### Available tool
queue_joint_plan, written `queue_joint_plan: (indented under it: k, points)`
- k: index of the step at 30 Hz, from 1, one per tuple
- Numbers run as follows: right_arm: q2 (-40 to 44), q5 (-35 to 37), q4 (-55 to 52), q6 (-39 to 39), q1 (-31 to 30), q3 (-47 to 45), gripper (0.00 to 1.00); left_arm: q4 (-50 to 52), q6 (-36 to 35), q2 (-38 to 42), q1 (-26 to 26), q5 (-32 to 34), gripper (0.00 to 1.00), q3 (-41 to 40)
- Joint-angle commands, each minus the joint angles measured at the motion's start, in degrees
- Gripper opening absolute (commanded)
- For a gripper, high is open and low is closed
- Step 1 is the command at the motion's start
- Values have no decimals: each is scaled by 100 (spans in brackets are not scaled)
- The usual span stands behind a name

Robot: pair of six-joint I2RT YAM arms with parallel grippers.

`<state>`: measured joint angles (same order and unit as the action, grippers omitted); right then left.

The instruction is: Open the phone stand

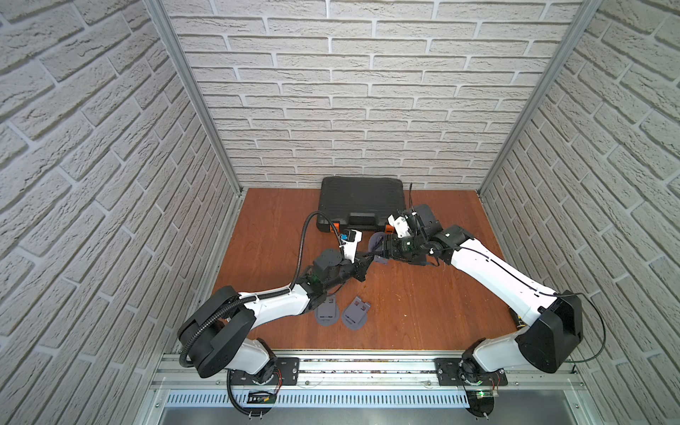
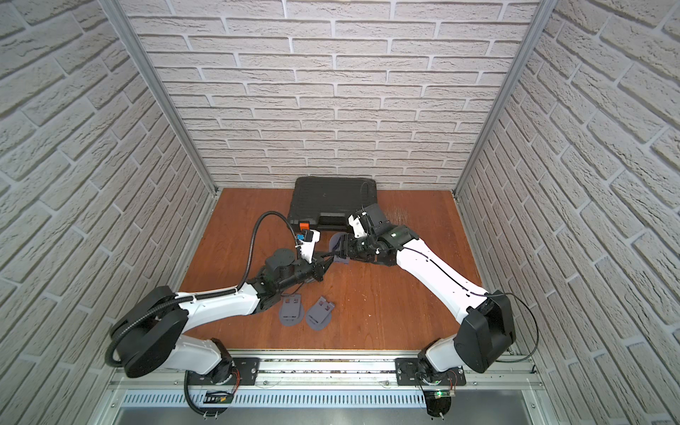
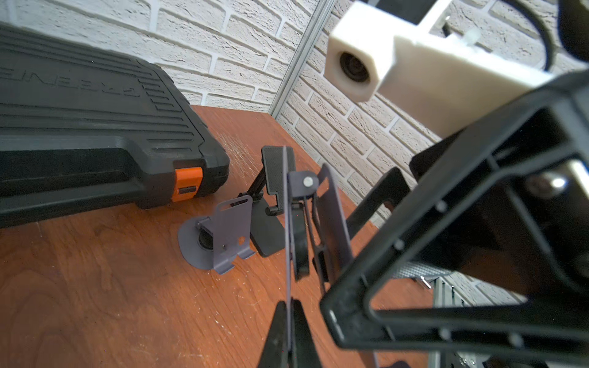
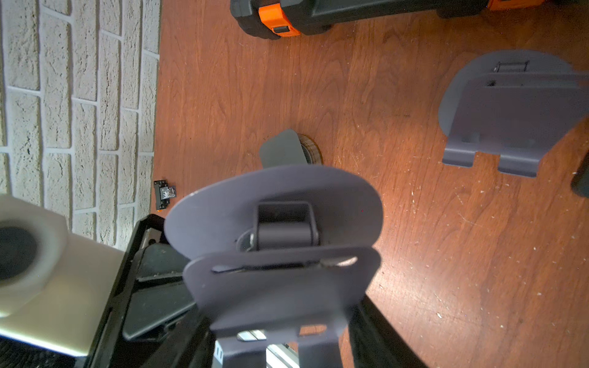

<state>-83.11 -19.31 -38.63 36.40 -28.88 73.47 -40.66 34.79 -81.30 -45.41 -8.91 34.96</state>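
A grey-purple phone stand point(image 4: 274, 204) hangs above the table between both arms, also in both top views point(image 1: 379, 257) point(image 2: 340, 257). Its round base plate stands at an angle to the back plate, with the hinge link showing. My left gripper point(image 3: 288, 334) is shut on the thin edge of the base plate, seen edge-on. My right gripper point(image 4: 277, 344) is shut across the back plate, a black finger point(image 4: 376, 334) on each side. In the top views the left gripper point(image 1: 368, 259) and right gripper point(image 1: 384, 252) meet nose to nose at the stand.
A black tool case point(image 1: 362, 202) with orange latches lies at the back wall. An opened purple stand point(image 3: 220, 235) and a black stand point(image 3: 271, 191) sit just beyond the grippers. Two folded stands point(image 1: 327, 311) point(image 1: 356, 312) lie near the front, by the left arm.
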Motion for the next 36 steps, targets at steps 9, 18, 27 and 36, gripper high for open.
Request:
queue_joint_plan:
  k: [9,18,27,36]
  points:
    - [181,-692,-669,-412,215,132,14,577,-663,59,667,1047,4,-297]
    - [225,-981,-989,-724,333,150,14,647,-813,78,941,1091,4,-385]
    - [225,-1181,-1276,-972,394,150,14,727,-893,79,1042,1050,4,-393]
    - [269,-1215,-1464,-1154,410,150,14,777,-904,109,1095,992,4,-402]
